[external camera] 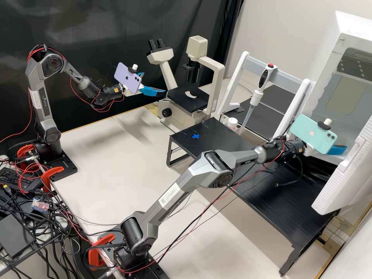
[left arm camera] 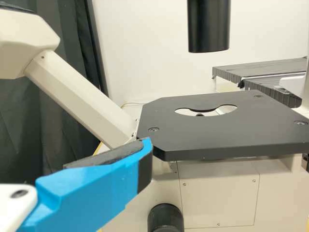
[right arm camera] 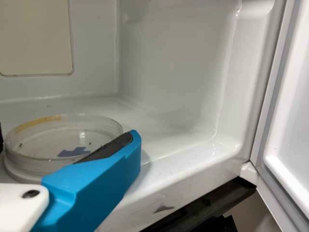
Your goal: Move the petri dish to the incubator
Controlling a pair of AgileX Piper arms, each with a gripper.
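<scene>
Two blue fingers (right arm camera: 113, 166) on R gripper (right arm camera: 67, 137), clenched across the petri dish (right arm camera: 34, 163), going by the R wrist view: one pad flush w/ the side wall, a sliver of the other at the opp. side. Dish just inside the incubator (right arm camera: 169, 87), near the front lip (right arm camera: 183, 169); can't tell if bearing on the floor (right arm camera: 154, 124) or a touch above. Round, shallow, clear, w/ a yellowish strip (right arm camera: 41, 122) at the rim & a blue mark (right arm camera: 75, 152). Prob. v. light & stiff, w/ no give. Likely slick too, so apt to slip or spin, & brittle enough to crack under a hard squeeze.

Best hold: low on the side wall, opp. pts, full width, min. force, much as now. Avoid pinching the rim only or pushing from above; could tip it. To set down: lower level onto the floor, then ease both pads off evenly, no drag. Mind the open door (right arm camera: 294, 125) on backing out.

Farther off, L gripper (external camera: 154, 83) beside the microscope stage (left arm camera: 217, 133): spread wide, nothing in grasp. Prob. no job there.
</scene>
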